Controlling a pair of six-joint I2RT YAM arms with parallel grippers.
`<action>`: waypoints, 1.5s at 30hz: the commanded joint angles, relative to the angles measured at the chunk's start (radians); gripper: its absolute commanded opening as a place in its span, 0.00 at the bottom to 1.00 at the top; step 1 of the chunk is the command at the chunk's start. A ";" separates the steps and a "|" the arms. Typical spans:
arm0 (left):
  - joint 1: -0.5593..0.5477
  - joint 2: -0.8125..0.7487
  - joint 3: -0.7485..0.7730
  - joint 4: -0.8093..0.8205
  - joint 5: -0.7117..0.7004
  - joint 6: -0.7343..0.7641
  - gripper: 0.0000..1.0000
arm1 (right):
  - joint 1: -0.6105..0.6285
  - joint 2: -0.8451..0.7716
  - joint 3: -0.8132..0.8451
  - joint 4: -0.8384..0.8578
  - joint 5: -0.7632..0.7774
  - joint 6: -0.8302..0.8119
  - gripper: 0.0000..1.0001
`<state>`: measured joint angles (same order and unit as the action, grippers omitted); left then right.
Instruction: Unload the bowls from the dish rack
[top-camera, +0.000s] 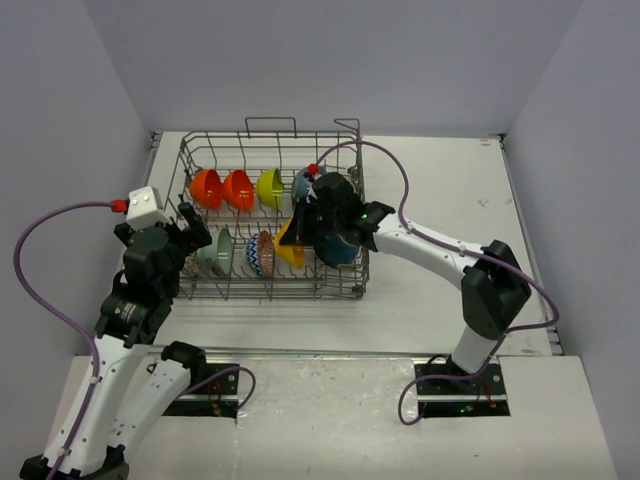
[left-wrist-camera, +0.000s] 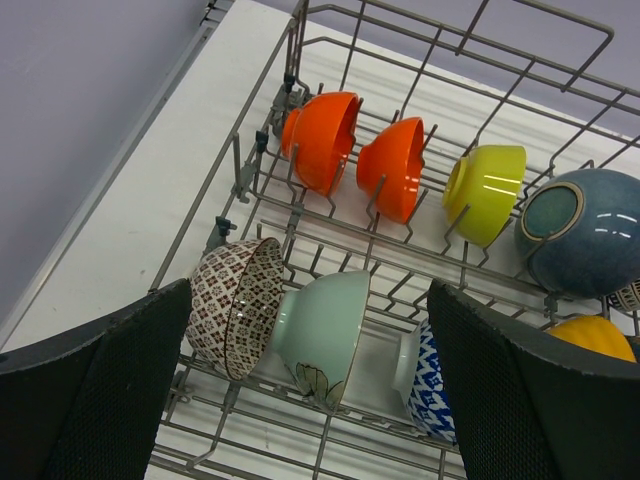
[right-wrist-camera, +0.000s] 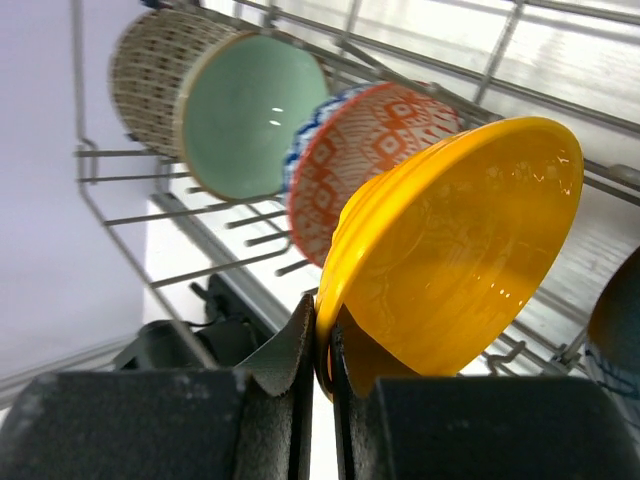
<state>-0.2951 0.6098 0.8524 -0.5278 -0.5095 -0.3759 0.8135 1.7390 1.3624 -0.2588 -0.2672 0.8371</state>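
Ten bowls (left-wrist-camera: 325, 140) sit in the dish rack (top-camera: 215, 135): two orange, two dark blue, three patterned, one lime, one pale green, one yellow. The right gripper (right-wrist-camera: 322, 340) pinches the yellow bowl (right-wrist-camera: 450, 260) by its rim in the near row. The left gripper (left-wrist-camera: 310, 300) has its fingers spread wide.

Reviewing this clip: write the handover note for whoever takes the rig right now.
Grippers: left gripper open above the dish rack's left end, near the brown patterned bowl and pale green bowl; right gripper shut on the yellow bowl's rim, inside the dish rack.
Done: no bowl shows on the table.
Left: every bowl, including orange bowls, lime bowl, dark blue bowl.
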 joint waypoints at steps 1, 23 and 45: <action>-0.001 0.004 -0.006 0.040 0.000 -0.011 1.00 | -0.008 -0.082 0.003 0.081 -0.046 0.017 0.00; -0.003 0.005 0.000 0.028 -0.024 -0.029 1.00 | -0.020 -0.262 0.404 -0.209 0.106 -0.279 0.00; -0.010 0.033 -0.006 0.034 0.019 -0.017 1.00 | -0.550 0.183 0.668 -0.615 0.651 -0.630 0.00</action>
<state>-0.3023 0.6346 0.8524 -0.5285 -0.5034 -0.3840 0.2718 1.8416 1.8893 -0.7891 0.3466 0.2745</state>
